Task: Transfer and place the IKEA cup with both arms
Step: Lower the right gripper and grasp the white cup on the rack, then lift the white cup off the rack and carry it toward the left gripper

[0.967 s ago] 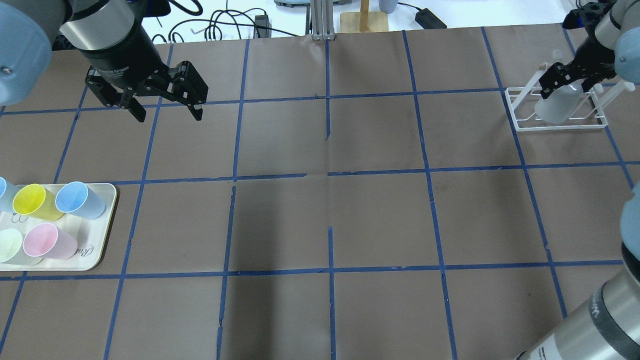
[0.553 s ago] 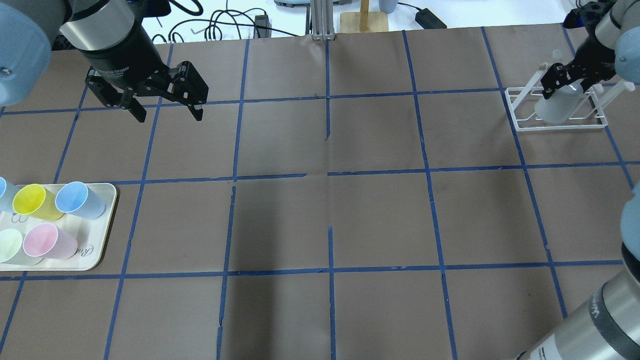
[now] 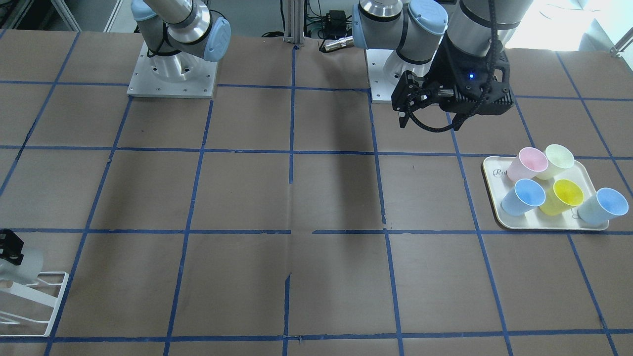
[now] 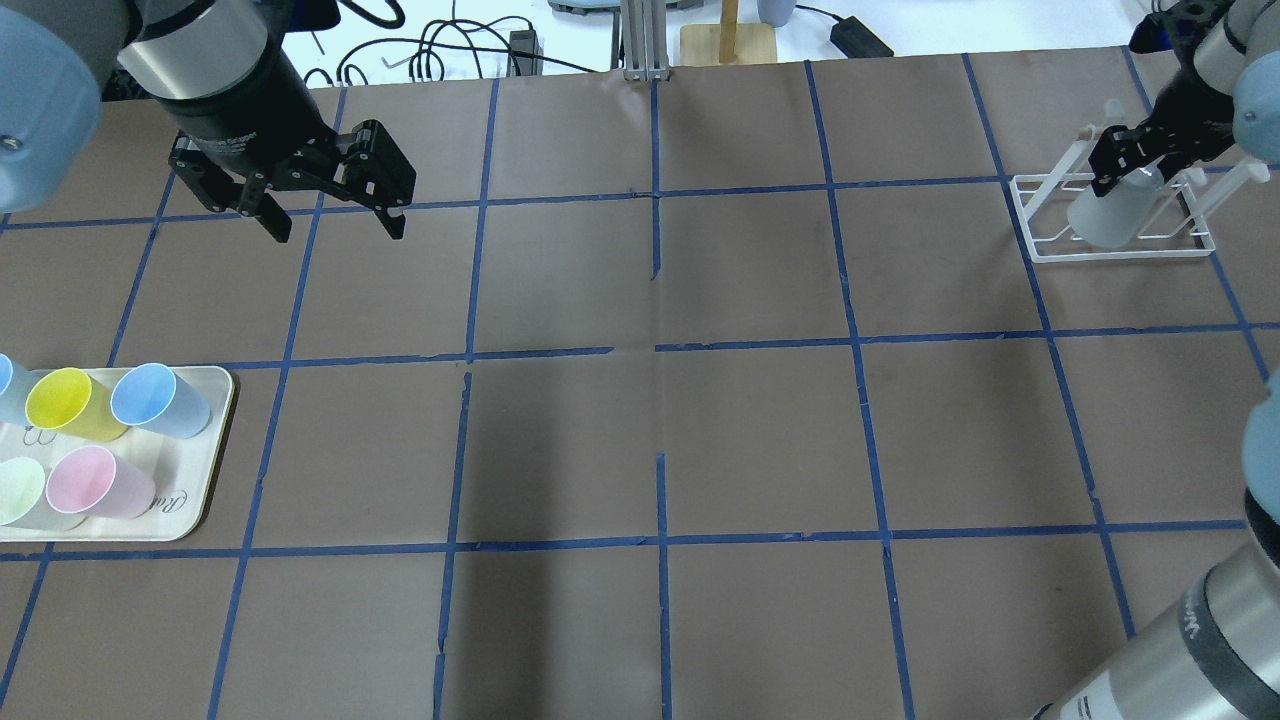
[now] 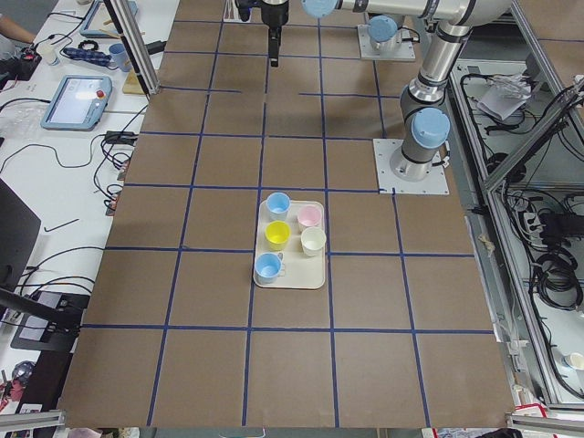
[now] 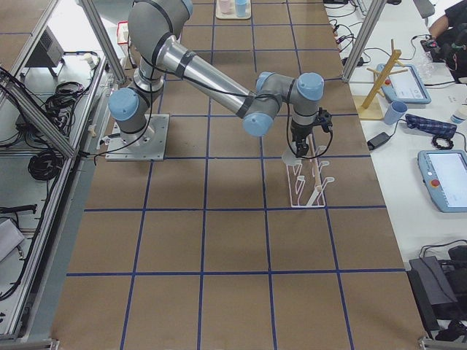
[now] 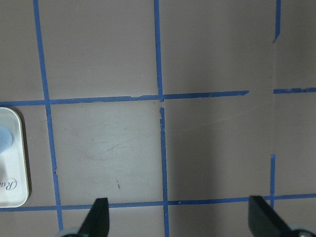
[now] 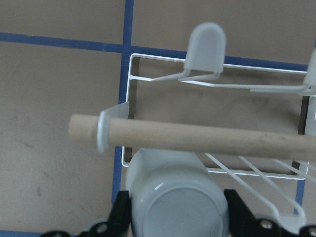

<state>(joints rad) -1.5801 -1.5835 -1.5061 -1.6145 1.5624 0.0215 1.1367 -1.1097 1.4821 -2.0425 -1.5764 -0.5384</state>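
Note:
The pale grey IKEA cup (image 4: pixel 1108 215) lies tilted, base up, over a peg of the white wire rack (image 4: pixel 1040 250) at the far right. My right gripper (image 4: pixel 1142 160) is at its base. In the right wrist view the black fingers (image 8: pixel 119 213) press both sides of the cup's base (image 8: pixel 175 210), so it is shut on the cup. The front-facing view shows this gripper (image 3: pixel 10 245) and the cup (image 3: pixel 24 262) at the lower left edge. My left gripper (image 4: pixel 338 232) hangs open and empty above the far left table, with nothing between its fingertips (image 7: pixel 98 217).
A cream tray (image 4: pixel 205 490) at the near left holds several coloured cups: two light blue, one yellow (image 4: pixel 60 400), one pink (image 4: pixel 85 480), one pale green. A wooden dowel (image 8: pixel 207 138) and the rack's wire pegs cross just above the held cup.
My right gripper has closed at the rack, and the grey cup has barely moved. The left arm has not moved.

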